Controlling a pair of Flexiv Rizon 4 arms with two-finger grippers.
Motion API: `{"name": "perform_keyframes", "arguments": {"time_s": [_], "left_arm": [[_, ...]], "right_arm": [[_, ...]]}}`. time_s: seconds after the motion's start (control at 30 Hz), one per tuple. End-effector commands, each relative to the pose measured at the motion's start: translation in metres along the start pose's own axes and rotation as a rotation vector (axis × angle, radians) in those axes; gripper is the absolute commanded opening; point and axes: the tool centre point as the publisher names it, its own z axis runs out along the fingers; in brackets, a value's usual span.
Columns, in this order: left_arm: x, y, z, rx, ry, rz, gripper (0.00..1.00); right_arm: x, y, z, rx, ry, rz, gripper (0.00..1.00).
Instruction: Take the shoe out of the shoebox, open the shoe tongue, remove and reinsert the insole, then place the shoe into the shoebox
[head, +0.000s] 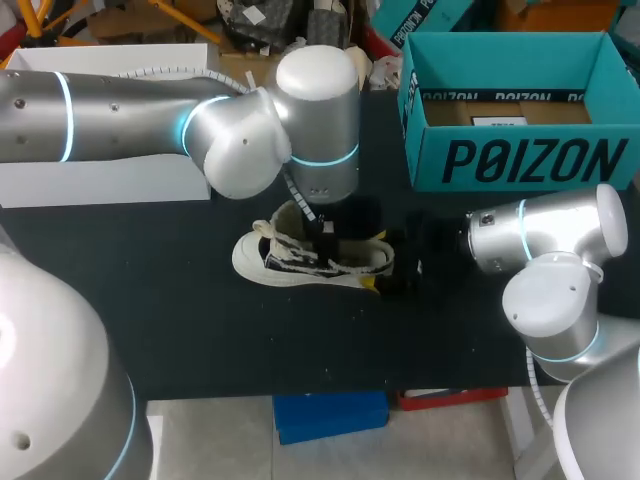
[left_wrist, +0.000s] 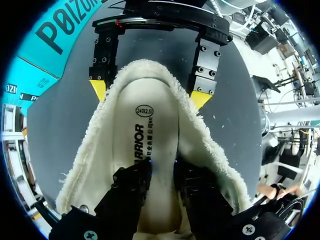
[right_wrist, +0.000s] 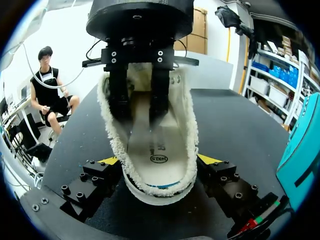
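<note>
Shoe (head: 315, 258), cream with a fleece collar, lying on the dark bench (head: 200, 330) at the centre of the head view. It is out of the shoebox (head: 520, 165), which stands open at upper right, well apart; first step done. Mouth spread wide, so the tongue is judged opened. Insole (left_wrist: 145, 130) lies flat inside the shoe; whether it awaits removal or is already back in cannot be told. Right hand (right_wrist: 158, 161): yellow tips pressed to both sides of the heel, clamped on the shoe. Left hand (left_wrist: 161, 180): down in the shoe mouth, on the insole; apart, not pinching. Certainly left: return of the shoe to the shoebox. Surroundings: white box (head: 100, 180) at upper left, away from the work. Obstructions: the left arm's wrist hangs over the shoe; the right arm lies between shoe and shoebox.
</note>
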Motion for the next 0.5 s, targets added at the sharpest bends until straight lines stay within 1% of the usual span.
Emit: {"name": "perform_keyframes", "arguments": {"time_s": [0.03, 0.1, 0.17, 0.23, 0.33, 0.4, 0.43, 0.47, 0.5], "left_arm": [[0.006, 0.003, 0.040, -0.004, -0.117, -0.010, 0.33], [0.004, 0.004, 0.046, -0.007, -0.161, -0.013, 0.35], [0.003, 0.004, 0.052, -0.015, -0.213, -0.022, 0.35], [0.002, 0.006, 0.059, -0.008, -0.243, -0.035, 0.33], [-0.002, 0.008, 0.071, -0.008, -0.290, -0.071, 0.35], [-0.004, 0.009, 0.078, -0.038, -0.350, -0.066, 0.35], [-0.006, 0.010, 0.081, -0.029, -0.358, -0.080, 0.36], [-0.008, 0.011, 0.084, -0.031, -0.375, -0.090, 0.40], [-0.010, 0.011, 0.087, -0.044, -0.408, -0.090, 0.41]], "right_arm": [[-0.001, 0.000, 0.001, 0.001, -0.001, 0.002, 0.00], [-0.001, 0.000, 0.001, 0.001, -0.001, 0.002, 0.00], [-0.001, 0.000, 0.001, 0.001, -0.001, 0.002, 0.00], [-0.001, 0.000, 0.001, 0.001, -0.001, 0.002, 0.00], [-0.001, 0.000, 0.001, 0.001, -0.001, 0.002, 0.00], [-0.001, 0.000, 0.001, 0.001, -0.001, 0.002, 0.00], [-0.001, 0.000, 0.001, 0.001, -0.001, 0.002, 0.00], [-0.001, 0.000, 0.001, 0.001, -0.001, 0.002, 0.00], [-0.001, 0.000, 0.001, 0.001, -0.001, 0.002, 0.00]]}}
